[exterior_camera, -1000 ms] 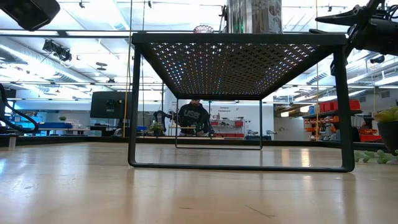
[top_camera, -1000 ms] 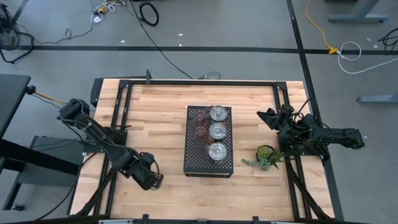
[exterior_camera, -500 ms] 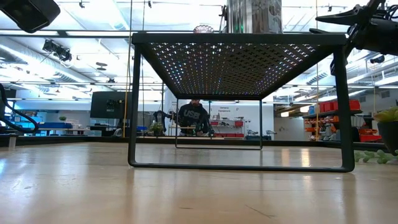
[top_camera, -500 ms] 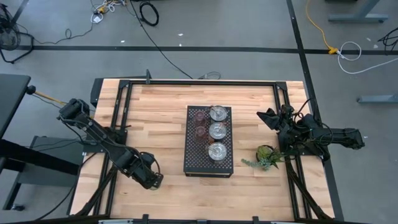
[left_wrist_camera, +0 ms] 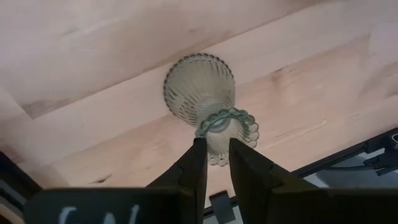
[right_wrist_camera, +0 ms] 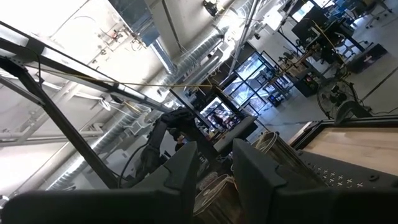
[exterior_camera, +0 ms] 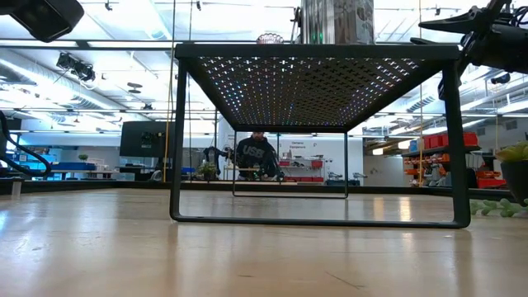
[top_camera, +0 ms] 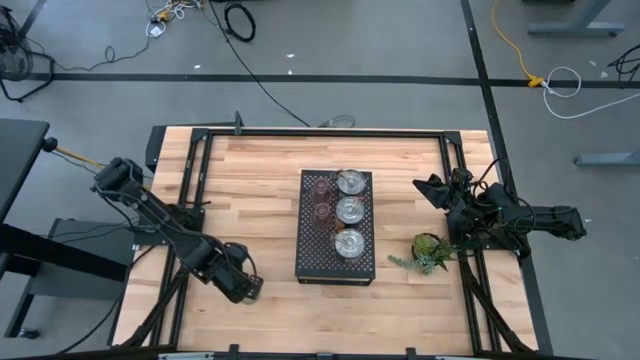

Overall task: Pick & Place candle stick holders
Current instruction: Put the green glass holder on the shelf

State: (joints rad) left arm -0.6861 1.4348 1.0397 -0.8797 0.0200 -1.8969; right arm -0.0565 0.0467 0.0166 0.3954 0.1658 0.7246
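A black perforated stand (top_camera: 312,262) stands mid-table. On it are three silvery candle stick holders (top_camera: 349,211) in a row and two pinkish-red ones (top_camera: 321,199) beside them. My left gripper (top_camera: 246,288) is near the table's front left and is above the olive-green holder (left_wrist_camera: 200,89). My right gripper (top_camera: 432,189) waits at the table's right edge. Its fingers (right_wrist_camera: 186,167) stand slightly apart, with nothing between them. My left gripper has its two fingers slightly apart over the olive-green holder's beaded rim (left_wrist_camera: 217,127). The ribbed body (left_wrist_camera: 199,87) points away past the fingertips. I cannot tell whether any part of it touches the wooden table.
A small green potted plant (top_camera: 428,252) stands right of the stand, close to my right arm. Black frame rails (top_camera: 190,180) run along the table's sides and far edge. Bare wood (top_camera: 250,190) lies between the stand and the left rail. A person (exterior_camera: 257,155) shows far behind the table.
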